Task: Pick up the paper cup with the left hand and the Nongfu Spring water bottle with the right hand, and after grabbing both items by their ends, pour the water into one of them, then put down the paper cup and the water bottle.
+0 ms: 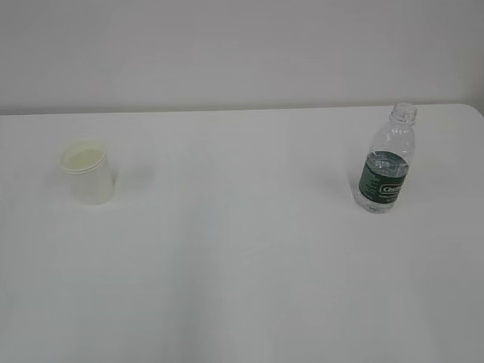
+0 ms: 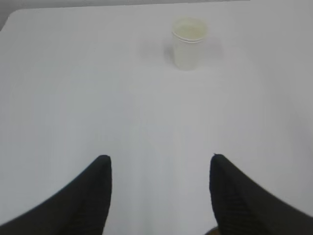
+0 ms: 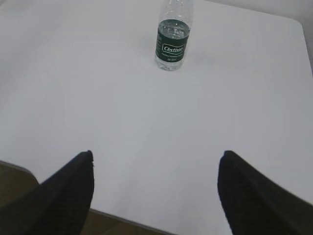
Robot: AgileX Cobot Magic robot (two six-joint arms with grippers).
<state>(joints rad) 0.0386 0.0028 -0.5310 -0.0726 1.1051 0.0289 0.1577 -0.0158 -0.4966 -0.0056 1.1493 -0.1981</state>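
Note:
The white paper cup (image 1: 88,173) stands upright on the left of the white table (image 1: 242,265), its cream inside showing. In the left wrist view the paper cup (image 2: 188,43) is far ahead, and my left gripper (image 2: 160,159) is open with nothing between its black fingers. The clear C'estbon water bottle (image 1: 387,159) with a dark green label stands upright and capless on the right, with water up to the top of the label. In the right wrist view the bottle (image 3: 173,35) is far ahead of my open, empty right gripper (image 3: 156,155). Neither gripper shows in the exterior view.
The table's near edge (image 3: 49,182) runs just under my right gripper, with brown floor below it. The table's right far corner (image 1: 475,110) lies close behind the bottle. A plain grey wall (image 1: 242,45) backs the table.

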